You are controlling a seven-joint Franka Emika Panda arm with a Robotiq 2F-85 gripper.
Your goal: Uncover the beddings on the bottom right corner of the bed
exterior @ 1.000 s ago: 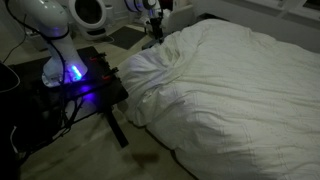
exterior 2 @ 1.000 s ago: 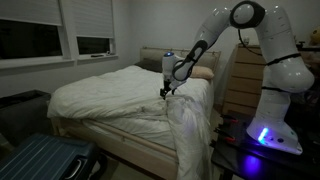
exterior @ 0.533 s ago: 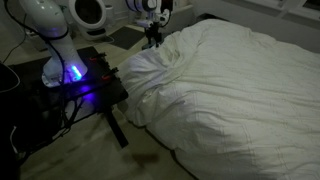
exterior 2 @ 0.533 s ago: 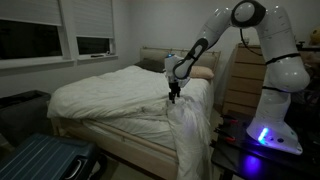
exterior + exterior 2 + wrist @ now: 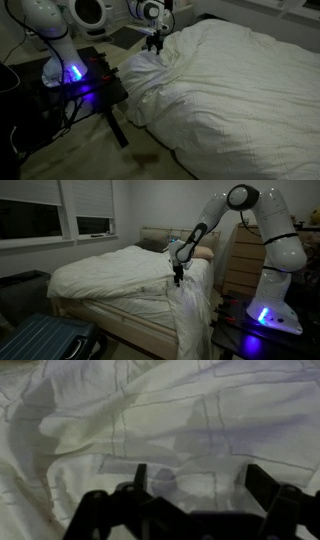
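White beddings point(image 5: 235, 95), rumpled and puffy, over the whole bed point(image 5: 125, 322); bunched into a thick ridge at the corner nearest the robot point(image 5: 140, 80), and in an exterior view draped over that corner in a long fold down the bed's side point(image 5: 187, 320). Same creased cloth across nearly all of the wrist view point(image 5: 150, 410). Fingers point(image 5: 140, 478) spread wide, dark, at the bottom of the wrist view, nothing gripped, only fabric and a grey shadow below the gap. In both exterior views, fingers point(image 5: 155, 42) point(image 5: 178, 277) pointed down right at the top of the bunched ridge, at the bed's edge. Contact with the cloth: cannot tell, too small and dim. White arm point(image 5: 215, 215) arched high over the corner from a base point(image 5: 55, 45) on a black bench point(image 5: 90, 88) with a blue glow point(image 5: 72, 73). Bench close beside the bed, only a narrow strip between bench edge and hanging cloth. Open floor point(image 5: 85, 155) in front of the bench leg and along the bed's near side. Pillow point(image 5: 203, 252) and headboard point(image 5: 152, 238) beyond the fingers. Wooden dresser point(image 5: 240, 265) behind the arm, near the head of the bed. Teal ribbed suitcase point(image 5: 40, 340) on the floor off the far foot corner, well apart from the fingers. Windows with blinds point(image 5: 95, 208) on the wall past the bed's far side.
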